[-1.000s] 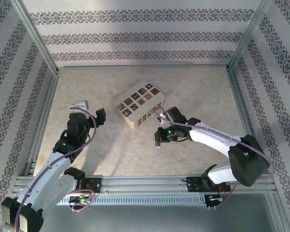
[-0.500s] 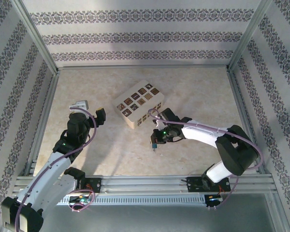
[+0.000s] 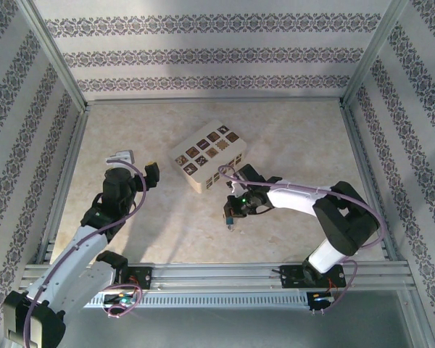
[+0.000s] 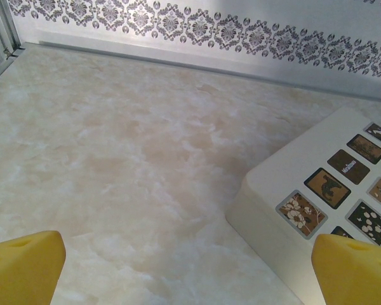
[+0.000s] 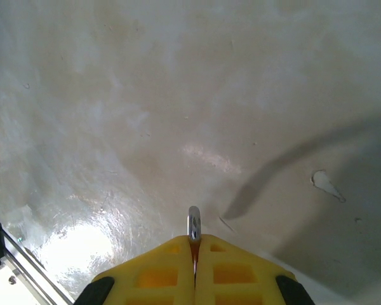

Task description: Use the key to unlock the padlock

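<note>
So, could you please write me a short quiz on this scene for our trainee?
1. What covers the top of the box?
2. True or false: the right gripper is shut on the key.
3. The left gripper is: A open; B shut on the box; C shut on nothing.
Key: 1 picture tiles; 2 true; 3 A.

A pale marbled table [image 3: 297, 145] carries 1 white box [image 3: 208, 156] topped with patterned tiles.
</note>
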